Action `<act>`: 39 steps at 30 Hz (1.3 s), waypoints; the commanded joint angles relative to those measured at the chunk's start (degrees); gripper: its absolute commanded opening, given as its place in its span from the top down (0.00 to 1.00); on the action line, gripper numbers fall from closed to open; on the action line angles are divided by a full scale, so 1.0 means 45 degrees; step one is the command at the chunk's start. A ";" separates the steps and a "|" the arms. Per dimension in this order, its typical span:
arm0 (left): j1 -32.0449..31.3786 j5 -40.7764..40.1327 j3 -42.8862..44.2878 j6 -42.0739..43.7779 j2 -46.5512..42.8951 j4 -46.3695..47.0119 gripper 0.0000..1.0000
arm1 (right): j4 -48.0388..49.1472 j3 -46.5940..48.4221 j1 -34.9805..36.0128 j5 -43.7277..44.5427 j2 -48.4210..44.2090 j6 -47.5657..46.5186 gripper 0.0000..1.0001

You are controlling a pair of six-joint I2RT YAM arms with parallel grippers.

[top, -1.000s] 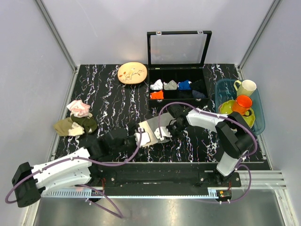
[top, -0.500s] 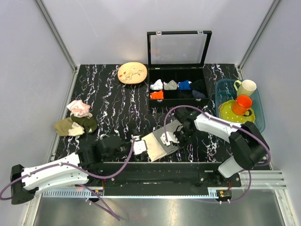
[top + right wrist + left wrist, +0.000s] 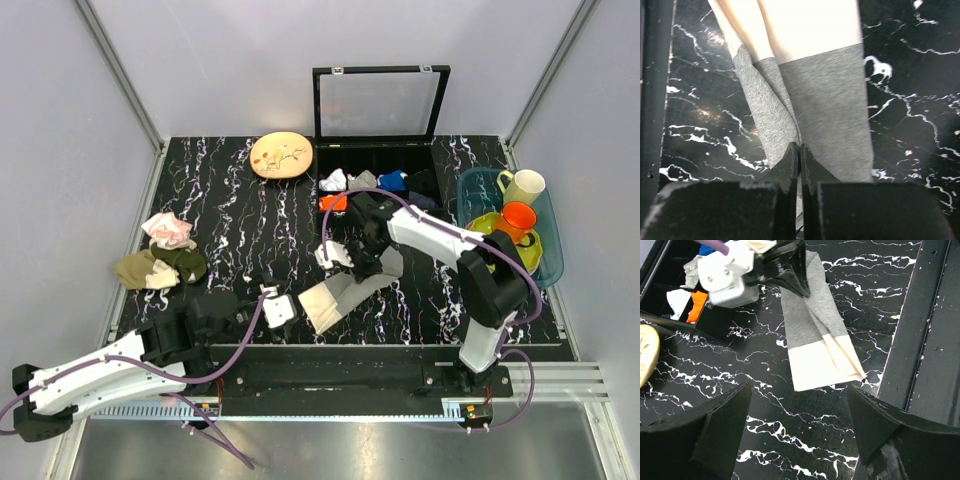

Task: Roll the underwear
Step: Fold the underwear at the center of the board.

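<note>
Left arm low, stretched forward — left gripper point(image 3: 799, 390) fingers spread wide, empty. Right arm bent inward — right gripper point(image 3: 800, 156) pinched tight on underwear point(image 3: 830, 100).

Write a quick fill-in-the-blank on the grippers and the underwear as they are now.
1. The right gripper is ___ on the grey end of the underwear.
2. The left gripper is ___, holding nothing.
3. The underwear end nearest the left gripper is ___ in colour.
Missing words: shut; open; cream.
</note>
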 commanded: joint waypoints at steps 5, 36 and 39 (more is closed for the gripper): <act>-0.0065 -0.0375 0.0170 -0.0188 -0.0247 0.0029 0.17 | -0.0437 0.2192 0.0066 0.0568 0.1742 0.0766 1.00; -0.0046 0.0155 0.0073 -0.0675 0.1216 0.0478 0.13 | 0.1671 0.3558 -0.0070 0.2754 0.3189 0.3987 0.72; 0.0032 -0.0450 0.0384 -0.1417 0.2055 0.0556 0.10 | 0.1789 0.3891 -0.0206 0.2894 0.2703 0.4808 0.60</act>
